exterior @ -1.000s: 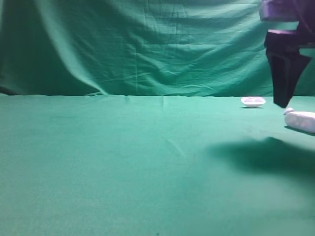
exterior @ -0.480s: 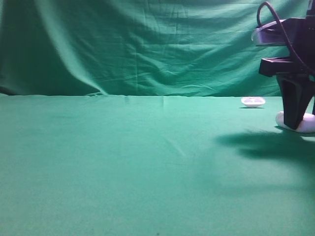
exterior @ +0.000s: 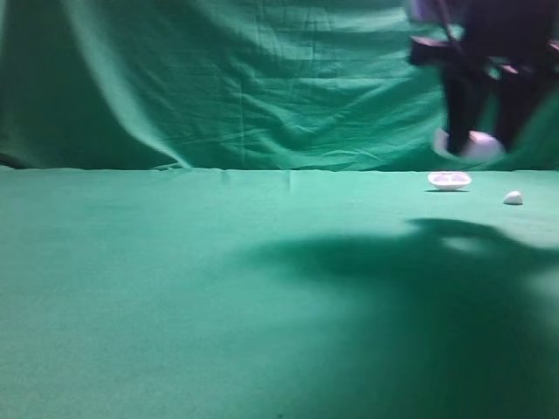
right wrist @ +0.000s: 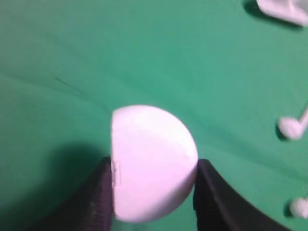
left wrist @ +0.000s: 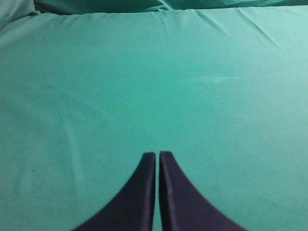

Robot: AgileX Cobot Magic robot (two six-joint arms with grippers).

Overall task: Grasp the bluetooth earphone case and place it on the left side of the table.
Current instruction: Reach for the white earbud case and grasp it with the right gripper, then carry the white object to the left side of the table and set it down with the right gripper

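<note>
The bluetooth earphone case [exterior: 476,147] is a smooth white oblong, held off the green table [exterior: 218,288] at the upper right of the exterior view, blurred by motion. My right gripper [exterior: 487,140] is shut on it. In the right wrist view the case's rounded end [right wrist: 151,144] fills the gap between the two dark fingers of the right gripper [right wrist: 154,166], with the cloth well below. My left gripper [left wrist: 157,154] hangs over bare green cloth with its jaws together and nothing between them.
A shallow white tray [exterior: 449,181] lies at the back right, with a small white lump [exterior: 513,198] to its right. The right wrist view shows the tray [right wrist: 284,9], an earbud [right wrist: 291,126] and another small white piece [right wrist: 299,207]. A green backdrop hangs behind the table.
The right gripper came down over the case, shut on it, then rose and shifted left with it. The small white lump stays on the cloth. Its shadow now spreads wide across the table.
</note>
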